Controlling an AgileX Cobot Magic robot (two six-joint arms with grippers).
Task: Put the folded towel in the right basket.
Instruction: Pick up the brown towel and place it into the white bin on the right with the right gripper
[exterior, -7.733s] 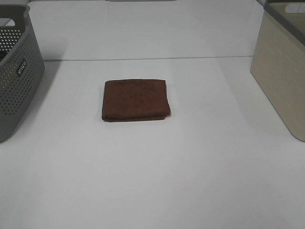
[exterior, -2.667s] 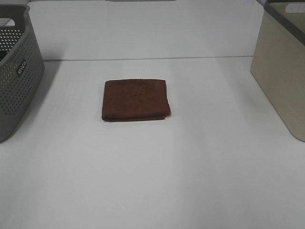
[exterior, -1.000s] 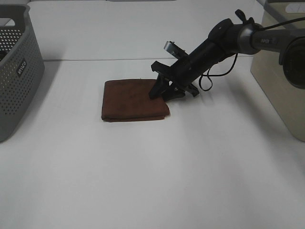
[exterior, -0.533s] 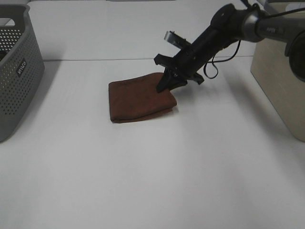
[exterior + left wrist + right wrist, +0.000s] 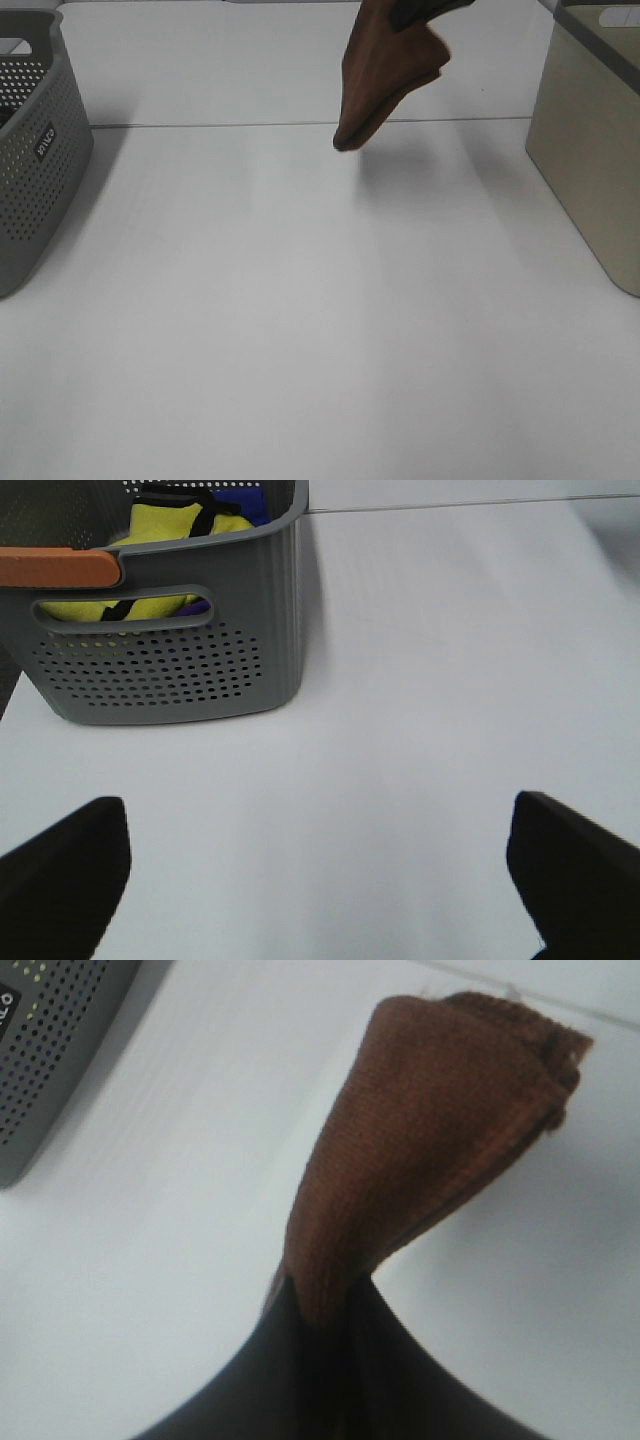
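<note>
Step in hand: carrying. The folded towel [image 5: 385, 70] is off the counter [image 5: 300, 330] and hangs from my right gripper [image 5: 318, 1315], bound for the right basket [image 5: 590, 150].
Right gripper: pressed together on one edge of the towel; the rest droops below it.
Towel's place: in the air near the right basket, short of its dark rim, not over the opening.
Left gripper [image 5: 320, 890]: spread wide, holding nothing, well apart from the right basket, by the grey perforated basket [image 5: 170, 630].
Next move, as I judge it: swing across until the drooping corner clears the right basket's wall, then let go above the opening.
Writing: the grey basket's small label [image 5: 45, 142] has pale letters too small to read; I see none on the right basket.
</note>
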